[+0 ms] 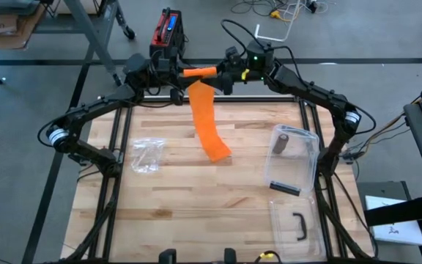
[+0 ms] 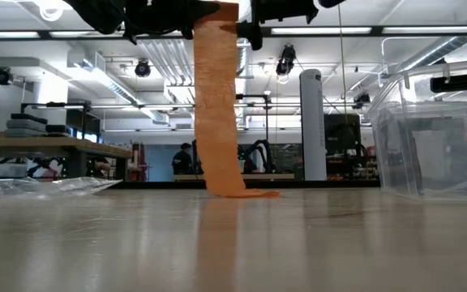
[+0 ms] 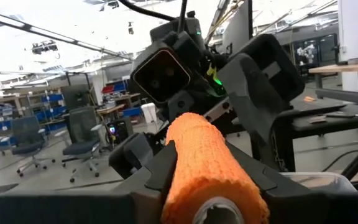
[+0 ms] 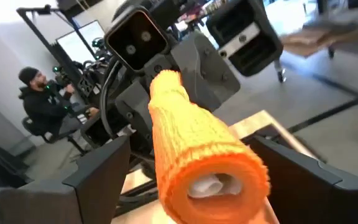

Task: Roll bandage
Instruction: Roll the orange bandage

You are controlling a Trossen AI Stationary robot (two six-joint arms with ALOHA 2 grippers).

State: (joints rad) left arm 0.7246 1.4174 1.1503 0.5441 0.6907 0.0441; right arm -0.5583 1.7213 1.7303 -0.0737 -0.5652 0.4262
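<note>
While your left gripper pinches one end of the orange bandage roll and your right gripper stands spread around the other, a long tail hangs below them onto the table, unrolled.

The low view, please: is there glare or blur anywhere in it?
Low view: ceiling lights reflect as pale glare on the wooden table top, whose nearest part is soft; the hanging orange bandage strip is sharp. Left wrist view: the bright ceiling washes out.
</note>
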